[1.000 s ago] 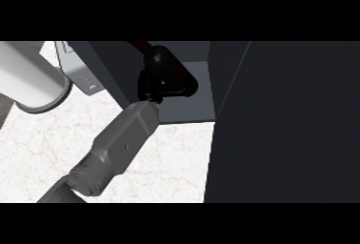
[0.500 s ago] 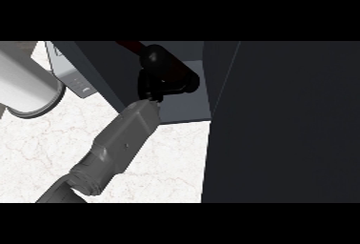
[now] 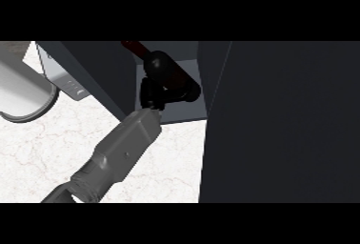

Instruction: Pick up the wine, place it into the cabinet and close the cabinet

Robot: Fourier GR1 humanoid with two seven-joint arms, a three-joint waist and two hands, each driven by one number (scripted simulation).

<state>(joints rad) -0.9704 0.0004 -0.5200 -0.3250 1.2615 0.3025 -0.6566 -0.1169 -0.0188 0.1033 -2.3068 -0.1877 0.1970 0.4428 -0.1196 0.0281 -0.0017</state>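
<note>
The left hand (image 3: 163, 86) is curled round the wine (image 3: 135, 47), a dark red bottle whose neck juts toward 11 o'clock inside the cabinet (image 3: 179, 107). The narrow pale opening is hemmed by a dark panel at 9 o'clock and the broad dark cabinet door (image 3: 281, 124) at 3 o'clock, leaving little side room. A smooth grey cylinder (image 3: 21, 93) stands at 9 o'clock on the white veined marble counter (image 3: 49, 147). No writing is legible.
</note>
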